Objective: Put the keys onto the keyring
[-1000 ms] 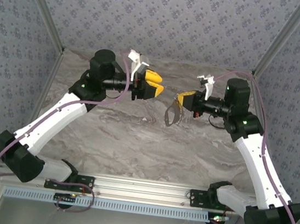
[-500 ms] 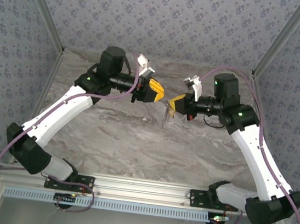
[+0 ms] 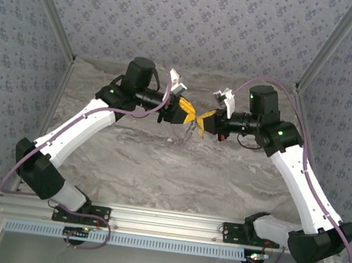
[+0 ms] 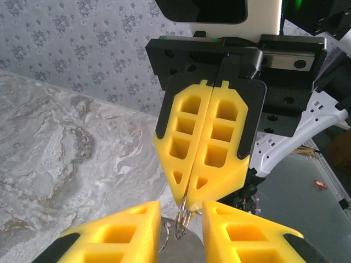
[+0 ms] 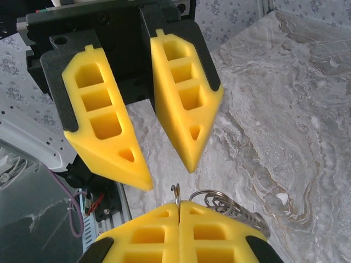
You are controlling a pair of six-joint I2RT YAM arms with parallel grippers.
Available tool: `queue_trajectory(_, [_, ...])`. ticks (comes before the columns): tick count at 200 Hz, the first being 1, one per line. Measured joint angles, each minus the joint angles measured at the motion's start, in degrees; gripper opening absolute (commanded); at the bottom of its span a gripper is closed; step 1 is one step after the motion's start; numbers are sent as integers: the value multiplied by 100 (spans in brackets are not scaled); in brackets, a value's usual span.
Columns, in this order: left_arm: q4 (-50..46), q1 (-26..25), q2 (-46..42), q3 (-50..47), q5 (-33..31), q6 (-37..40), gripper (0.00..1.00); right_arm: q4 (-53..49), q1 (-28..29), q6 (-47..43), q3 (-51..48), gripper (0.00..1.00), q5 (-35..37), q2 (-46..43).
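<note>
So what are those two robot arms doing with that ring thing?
The right gripper is shut on the keyring and holds it up above the marble table. The left gripper faces it nose to nose, with its fingers apart and its tips close to the ring's end. It looks ready to work on the ring.

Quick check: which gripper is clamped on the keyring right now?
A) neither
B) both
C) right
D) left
C: the right gripper's yellow fingers are pressed together with the thin wire of the keyring poking out at their tips, while the left gripper's jaws stand apart just in front of it.
</note>
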Motion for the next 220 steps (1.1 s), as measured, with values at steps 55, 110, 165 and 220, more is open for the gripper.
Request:
queue_trajectory(55, [-4,-52,20,42,103,48,22,109,0,44,0,0,-50,0])
queue_trajectory(110, [-22,-83,24,42,122,103,22,190,0,50,0,0,-74,0])
queue_trajectory(165, [-42,-83,35,42,138,146,8,188,0,131,0,0,-131,-2])
queue_trajectory(220, [-48,-83,50,46,166,225,16,179,0,153,0,0,-133,-7])
